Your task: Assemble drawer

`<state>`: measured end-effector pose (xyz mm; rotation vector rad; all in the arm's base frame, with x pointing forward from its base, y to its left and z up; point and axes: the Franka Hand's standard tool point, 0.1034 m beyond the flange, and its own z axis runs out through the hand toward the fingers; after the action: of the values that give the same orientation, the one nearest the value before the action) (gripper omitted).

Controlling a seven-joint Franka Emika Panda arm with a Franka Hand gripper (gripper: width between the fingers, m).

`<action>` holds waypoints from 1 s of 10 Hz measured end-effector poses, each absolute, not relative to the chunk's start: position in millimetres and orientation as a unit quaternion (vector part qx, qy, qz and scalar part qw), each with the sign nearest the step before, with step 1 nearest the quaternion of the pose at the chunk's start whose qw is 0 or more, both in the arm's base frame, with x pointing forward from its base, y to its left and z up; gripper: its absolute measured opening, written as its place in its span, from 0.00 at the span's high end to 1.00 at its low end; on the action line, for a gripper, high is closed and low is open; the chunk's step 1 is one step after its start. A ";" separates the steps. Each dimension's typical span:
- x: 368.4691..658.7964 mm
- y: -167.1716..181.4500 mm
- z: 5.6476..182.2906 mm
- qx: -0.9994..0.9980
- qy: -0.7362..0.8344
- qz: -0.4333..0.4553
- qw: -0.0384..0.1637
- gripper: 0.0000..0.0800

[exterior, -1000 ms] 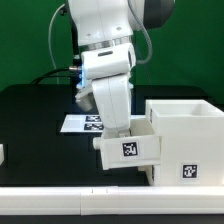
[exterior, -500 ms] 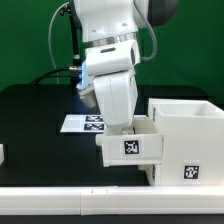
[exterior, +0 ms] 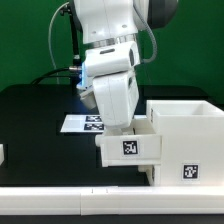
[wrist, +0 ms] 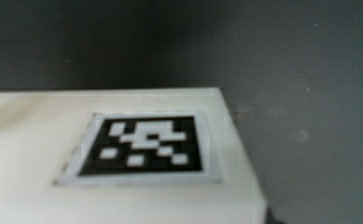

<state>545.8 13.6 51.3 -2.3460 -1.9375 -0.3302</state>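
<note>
The large white boxy casing [exterior: 185, 125] stands on the black table at the exterior view's right, with a tag on its front. A smaller white tray [exterior: 128, 148] with a tag on its face sits against the casing's left side, partly in its opening. My gripper [exterior: 124, 126] reaches down into the tray; its fingers are hidden by the tray and the hand. The wrist view shows a close, blurred white tray surface with a tag [wrist: 146, 148]; no fingers show there. The second tray is not clearly in view.
The marker board [exterior: 80, 123] lies flat on the table behind the arm. A small white object [exterior: 3, 153] shows at the exterior view's left edge. A white ledge [exterior: 60, 203] runs along the front. A green wall stands behind.
The arm and the tray have shifted slightly toward the casing, to the exterior view's right, between one second ago and half a second ago. Since then nothing has visibly moved.
</note>
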 end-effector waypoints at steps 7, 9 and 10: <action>546.8 15.3 51.6 -0.774 -0.622 -0.108 0.042 0.95; 546.9 13.9 51.0 -0.769 -0.629 -0.110 0.042 0.95; 547.3 2.5 46.6 -0.754 -0.643 -0.123 0.046 0.95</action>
<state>547.3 2.5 46.6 -2.3033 -1.9643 -0.3742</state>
